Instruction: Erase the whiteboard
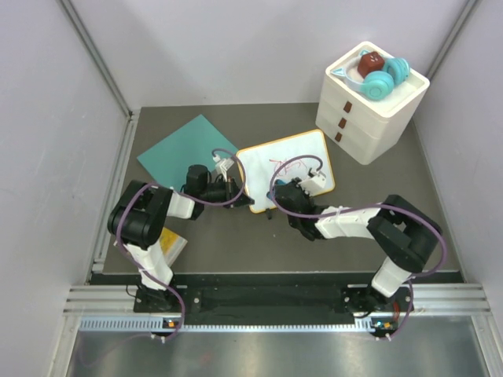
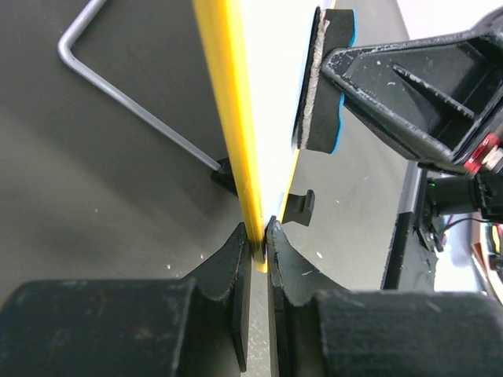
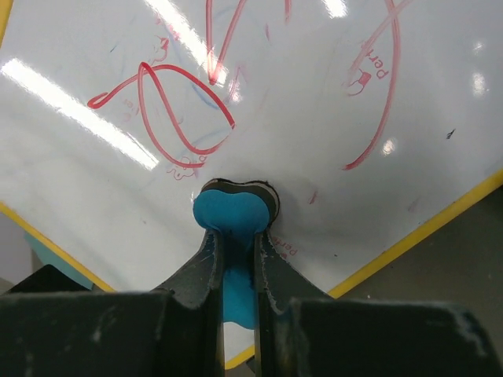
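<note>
Table: dark grey surface (image 1: 236, 243), with both arm bases at its near edge.
Yellow and white object: it lies flat on the table (image 1: 174, 247) just beside the left arm's base; what it is cannot be told.
Left gripper: it (image 1: 236, 190) (image 2: 258, 243) reaches to the left edge of the whiteboard. Its two fingers are pinched together on the thin yellow frame, one on each side.
Right gripper: it (image 1: 279, 194) (image 3: 236, 236) is over the near part of the board. Its fingers are clamped on a blue eraser.
Eraser: blue body (image 3: 234, 212) (image 2: 314, 118) with a grey felt face. In the right wrist view the felt end is pressed on the white surface, near the lower corner of the board.
Whiteboard: it (image 1: 259, 169) (image 3: 314, 94) is in the middle of the table, between the two grippers and turned at an angle to the table edges. The frame is yellow-orange (image 2: 224, 94).
Red scribbles: loops and curved lines (image 3: 165, 110) cover the glossy surface beyond the eraser, and some faint blue traces lie among them.
Black feet: small ones (image 2: 302, 208) show at the board's edge in the left wrist view.
Grey metal rod: a bent one (image 2: 134, 102) is fixed to the underside of the board as its stand.
Teal sheet: a square one (image 1: 185, 145) lies flat, left of the board and farther back.
White drawer unit: it (image 1: 361, 118) stands at the far right corner and has three drawers with dark handles.
Things on top: teal round objects (image 1: 385, 78) and one brown object (image 1: 372, 61).
</note>
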